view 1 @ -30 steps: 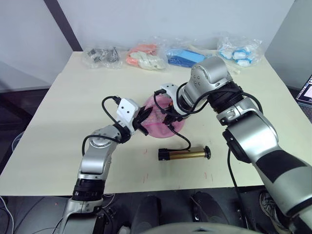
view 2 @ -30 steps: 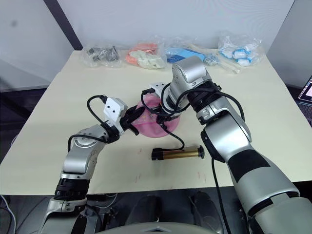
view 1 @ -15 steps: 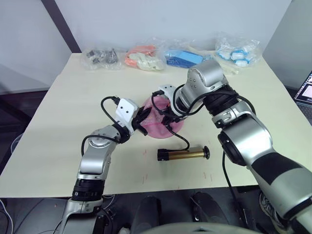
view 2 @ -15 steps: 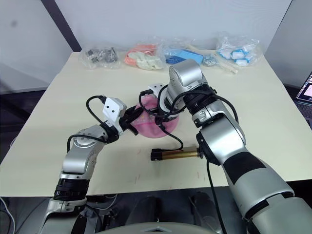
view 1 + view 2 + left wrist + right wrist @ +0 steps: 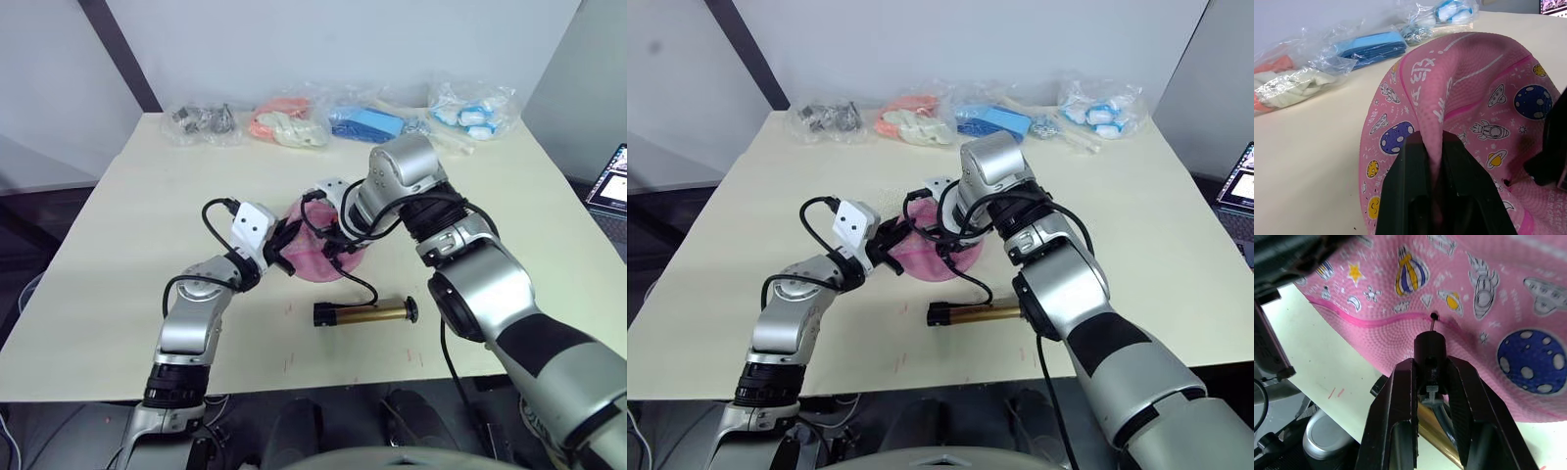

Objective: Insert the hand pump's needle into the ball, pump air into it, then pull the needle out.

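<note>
The pink ball (image 5: 319,253) with cartoon prints sags on the table's middle. My left gripper (image 5: 1434,147) is shut on a raised fold of its skin (image 5: 1436,122). My right gripper (image 5: 1430,366) is shut on the black fitting (image 5: 1430,348) of the needle (image 5: 1433,324), whose tip meets the ball's small dark valve hole (image 5: 1434,315); how deep it sits I cannot tell. In the head view the right gripper (image 5: 336,235) hangs over the ball's near right side. A thin black hose (image 5: 364,281) runs down to the gold hand pump (image 5: 364,313) lying flat in front of the ball.
Several clear bags line the table's far edge: dark parts (image 5: 201,119), orange and white items (image 5: 284,123), blue items (image 5: 367,122), white and blue items (image 5: 475,106). A laptop screen (image 5: 609,180) shows at the right border. The cream table (image 5: 137,225) ends close in front of the pump.
The whole picture has shifted a little, so the camera moved. My right arm's elbow has drawn in toward the ball. Both grippers keep their holds and the pump lies as before.
</note>
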Controlling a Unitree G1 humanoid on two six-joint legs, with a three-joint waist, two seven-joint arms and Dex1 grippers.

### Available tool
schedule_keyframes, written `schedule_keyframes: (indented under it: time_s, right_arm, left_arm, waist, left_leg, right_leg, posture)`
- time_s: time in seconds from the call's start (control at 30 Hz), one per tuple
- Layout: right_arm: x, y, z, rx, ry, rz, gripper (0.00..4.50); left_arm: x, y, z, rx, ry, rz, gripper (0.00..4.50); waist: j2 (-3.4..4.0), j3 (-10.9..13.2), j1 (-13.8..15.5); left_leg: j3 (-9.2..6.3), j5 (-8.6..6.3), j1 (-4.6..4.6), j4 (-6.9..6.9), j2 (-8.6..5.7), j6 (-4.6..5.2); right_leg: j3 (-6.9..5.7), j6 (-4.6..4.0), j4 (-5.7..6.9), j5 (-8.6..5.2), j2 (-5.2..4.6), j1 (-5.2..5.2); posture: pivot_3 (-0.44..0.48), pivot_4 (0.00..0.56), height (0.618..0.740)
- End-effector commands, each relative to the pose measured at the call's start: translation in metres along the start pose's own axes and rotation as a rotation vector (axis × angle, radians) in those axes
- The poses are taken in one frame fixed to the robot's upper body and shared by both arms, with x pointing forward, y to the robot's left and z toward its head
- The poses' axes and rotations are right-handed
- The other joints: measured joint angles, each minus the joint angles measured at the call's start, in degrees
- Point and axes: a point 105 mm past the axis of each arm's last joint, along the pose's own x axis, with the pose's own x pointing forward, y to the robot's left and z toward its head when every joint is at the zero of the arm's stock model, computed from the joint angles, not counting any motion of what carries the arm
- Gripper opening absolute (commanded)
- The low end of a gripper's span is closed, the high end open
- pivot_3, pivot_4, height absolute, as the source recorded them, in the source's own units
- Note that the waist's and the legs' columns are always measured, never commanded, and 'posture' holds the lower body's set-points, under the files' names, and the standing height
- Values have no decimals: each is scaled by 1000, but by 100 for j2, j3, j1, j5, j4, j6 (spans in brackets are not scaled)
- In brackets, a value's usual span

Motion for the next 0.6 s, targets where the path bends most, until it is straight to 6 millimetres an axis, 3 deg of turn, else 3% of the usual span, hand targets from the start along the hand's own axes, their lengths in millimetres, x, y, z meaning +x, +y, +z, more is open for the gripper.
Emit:
schedule_keyframes:
  time_s: [0.03, 0.3, 0.6]
  right_arm:
    - [24, 36, -4, -22, 15, 157, 358]
    - [22, 36, 7, -11, -26, 160, 358]
    - [16, 39, 1, -39, -5, 186, 358]
  left_arm:
    - [12, -46, -5, -41, 11, -175, 32]
    - [13, -47, -4, -41, 11, -178, 32]
    - [12, -37, -11, -28, 34, -146, 32]
  waist:
    - [6, -5, 0]
    - [17, -8, -1]
    - [24, -5, 0]
  left_leg:
    - [-8, 0, 1, -1, 0, 0]
    - [-92, 0, 5, -2, -2, 0]
    - [-125, 0, 4, -11, -2, 0]
  right_leg:
    - [1, -2, 0, -1, 5, 0]
    - [0, -17, -4, 4, 44, -1]
    - [-6, -25, -4, 1, 59, -3]
  posture:
    - [0, 150, 736]
    - [0, 150, 736]
    - [0, 150, 736]
